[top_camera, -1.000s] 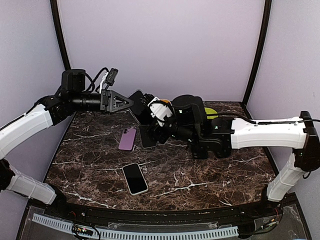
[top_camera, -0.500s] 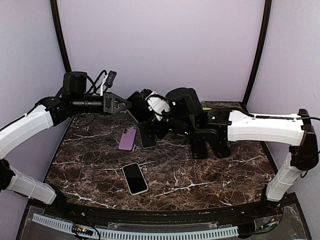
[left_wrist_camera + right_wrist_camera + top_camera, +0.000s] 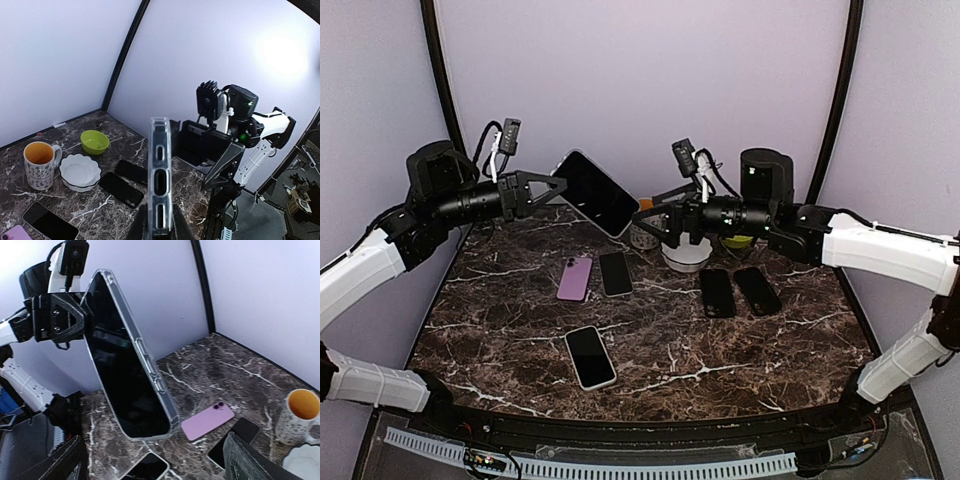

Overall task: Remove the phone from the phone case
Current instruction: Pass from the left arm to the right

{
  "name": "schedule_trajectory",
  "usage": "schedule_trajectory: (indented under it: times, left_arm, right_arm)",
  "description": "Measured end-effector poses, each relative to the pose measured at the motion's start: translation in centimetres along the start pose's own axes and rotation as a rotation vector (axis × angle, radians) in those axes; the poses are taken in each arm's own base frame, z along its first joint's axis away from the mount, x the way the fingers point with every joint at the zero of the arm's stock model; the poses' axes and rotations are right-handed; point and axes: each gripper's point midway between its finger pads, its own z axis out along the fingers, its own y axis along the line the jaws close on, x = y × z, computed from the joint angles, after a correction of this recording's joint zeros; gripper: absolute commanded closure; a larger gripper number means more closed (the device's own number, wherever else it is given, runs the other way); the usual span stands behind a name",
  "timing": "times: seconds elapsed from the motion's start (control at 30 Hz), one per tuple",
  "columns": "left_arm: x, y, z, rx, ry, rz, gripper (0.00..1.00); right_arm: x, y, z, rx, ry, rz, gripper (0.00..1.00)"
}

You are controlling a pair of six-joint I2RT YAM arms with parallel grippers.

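Observation:
A black-screened phone in a clear case (image 3: 595, 192) is held up in the air over the back left of the table. My left gripper (image 3: 558, 188) is shut on its upper end. In the left wrist view the case's edge with its cutouts (image 3: 161, 170) stands upright between my fingers (image 3: 136, 229). My right gripper (image 3: 642, 222) is open and empty, just right of the phone and apart from it. In the right wrist view the cased phone (image 3: 127, 370) tilts in front of my wide-open fingers (image 3: 250, 460).
On the marble table lie a purple phone (image 3: 574, 278), a black phone (image 3: 615, 272), a white-edged phone (image 3: 590, 356) and two black phones (image 3: 717, 292). A white bowl (image 3: 687, 258), a green bowl (image 3: 740, 228) and a mug (image 3: 40, 164) stand at the back.
My right arm has pulled back to the right, off the phone, and its gripper now stands open. My left arm has drawn left and holds the cased phone higher, in full view.

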Motion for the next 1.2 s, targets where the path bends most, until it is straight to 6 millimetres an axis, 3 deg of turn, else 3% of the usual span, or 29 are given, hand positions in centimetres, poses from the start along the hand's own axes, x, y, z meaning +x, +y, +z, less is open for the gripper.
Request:
schedule_trajectory:
  times: [0.2,0.37,0.57,0.73,1.03,1.1,1.17,1.2]
  left_arm:
    - [-1.0,-2.4,-0.1,0.132,-0.037,0.012,1.0]
    - [-1.6,-3.6,-0.3,0.198,-0.061,0.013,1.0]
    - [-1.6,-4.0,-0.4,0.229,-0.068,0.001,1.0]
    - [-1.3,-4.0,-0.3,0.241,-0.065,-0.015,1.0]
    - [-1.2,-4.5,-0.4,0.273,-0.057,-0.002,1.0]
    - [-1.1,-4.6,-0.5,0.278,-0.059,0.002,1.0]
    - [-1.1,-4.6,-0.5,0.281,-0.058,0.004,0.94]
    - [-1.0,-4.6,-0.5,0.281,-0.058,0.004,0.79]
  right_arm:
    - [0.0,3.3,0.7,-0.219,-0.001,0.044,0.18]
    - [-0.8,4.8,0.8,-0.321,-0.022,0.061,0.37]
    - [-2.4,5.9,0.7,-0.393,-0.06,0.069,0.6]
    - [-3.3,6.8,1.0,-0.435,-0.071,0.061,0.73]
    - [-3.2,7.3,1.1,-0.468,-0.049,0.075,0.99]
    - [-3.2,7.5,1.0,-0.476,-0.044,0.085,1.0]
    - [-3.2,7.5,1.0,-0.481,-0.041,0.086,1.0]
    - [-3.1,7.6,1.0,-0.483,-0.04,0.086,1.0]
